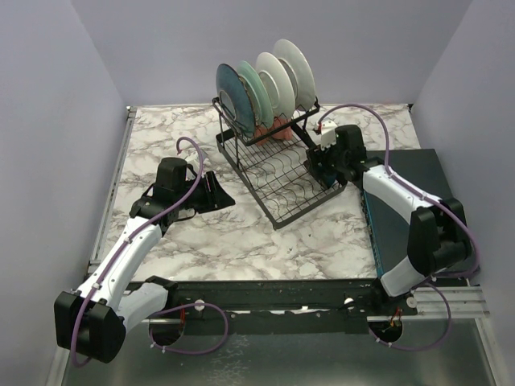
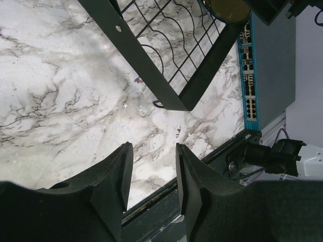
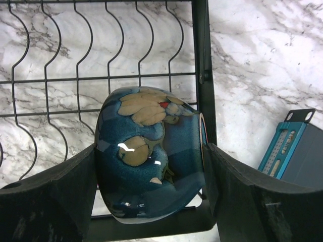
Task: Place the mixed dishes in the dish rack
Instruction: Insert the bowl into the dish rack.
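Right claw: clenched on the bowl, one finger pressed to each side. Grips a dark blue bowl with tan patches, tipped on its side, mouth turned toward one finger. Holds it low over the lower tray of the dish rack, at the tray's edge, partly across the black frame bar; contact with the wavy wires: cannot tell.

Left claw: released, fingers apart, nothing between them. Hangs over the bare marble table, near a corner of the rack's lower tray but apart from it, well away from the bowl.

From above: rack set at an angle in the middle of the table. Upper tier: four plates standing on edge in a row, dark teal-blue, pale green, then two white. Pink mugs below the plates, partly hidden behind the wires.

Writing: row of small sockets along the light-blue side of the slab; marks beside them too small to read.

Edges and room: slab flat on the right side of the table, socket side facing the rack, a narrow strip of marble between the two. Lower tray shows open wires beyond the bowl. Pale walls on the left, back and right of the table; black rail with the arm bases along the near edge. Right arm stretched across the slab toward the rack
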Controlling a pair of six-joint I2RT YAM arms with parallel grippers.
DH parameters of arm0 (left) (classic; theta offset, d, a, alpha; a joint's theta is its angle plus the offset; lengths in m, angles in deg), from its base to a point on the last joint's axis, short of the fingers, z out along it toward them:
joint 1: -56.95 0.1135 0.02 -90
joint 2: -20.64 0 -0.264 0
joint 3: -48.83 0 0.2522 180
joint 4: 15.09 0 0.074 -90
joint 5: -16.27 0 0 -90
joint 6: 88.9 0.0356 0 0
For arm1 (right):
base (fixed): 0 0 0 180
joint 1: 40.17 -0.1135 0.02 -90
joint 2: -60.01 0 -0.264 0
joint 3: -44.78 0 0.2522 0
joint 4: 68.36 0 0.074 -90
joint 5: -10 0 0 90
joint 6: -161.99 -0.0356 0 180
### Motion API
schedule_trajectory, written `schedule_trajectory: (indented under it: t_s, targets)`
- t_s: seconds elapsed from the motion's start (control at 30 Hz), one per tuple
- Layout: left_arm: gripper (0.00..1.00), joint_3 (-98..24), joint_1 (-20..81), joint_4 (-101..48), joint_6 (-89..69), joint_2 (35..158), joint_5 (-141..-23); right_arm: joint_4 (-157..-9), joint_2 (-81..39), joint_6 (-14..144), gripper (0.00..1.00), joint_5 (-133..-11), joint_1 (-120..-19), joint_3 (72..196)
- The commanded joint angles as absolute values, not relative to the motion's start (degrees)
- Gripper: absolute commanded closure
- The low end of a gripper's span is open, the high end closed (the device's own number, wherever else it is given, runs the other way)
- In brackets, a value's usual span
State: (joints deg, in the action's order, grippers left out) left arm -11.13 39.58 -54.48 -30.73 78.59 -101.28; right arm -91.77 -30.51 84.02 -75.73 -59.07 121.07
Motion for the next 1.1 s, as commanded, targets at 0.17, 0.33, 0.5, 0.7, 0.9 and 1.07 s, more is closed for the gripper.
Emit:
schedule_trajectory:
  t_s: [0.17,0.33,0.5,0.7,0.9,1.07]
  targets:
    - [0.56,-11.1,39.5,-54.6,-29.5,77.9,-99.8,-94.8,-32.4,80.7,1.00,-70.0,-59.0,124.0]
    - [0.56,-11.1,39.4,-54.7,-29.5,77.9,-99.6,-96.1,-33.0,79.8,0.99,-70.7,-59.0,123.9]
    - [0.55,-11.1,39.4,-54.7,-29.5,78.1,-99.6,-96.0,-33.0,79.1,0.82,-72.3,-59.0,123.8]
    - [0.56,-11.2,39.5,-54.8,-29.5,78.4,-99.3,-95.6,-32.5,78.5,0.63,-74.3,-59.0,123.9]
    - [0.56,-11.2,39.4,-54.8,-29.4,78.6,-99.1,-95.5,-31.7,78.8,0.52,-77.2,-59.0,124.1]
    - [0.55,-11.2,39.5,-54.9,-29.4,78.6,-99.0,-95.6,-31.5,78.7,0.43,-79.7,-59.0,124.4]
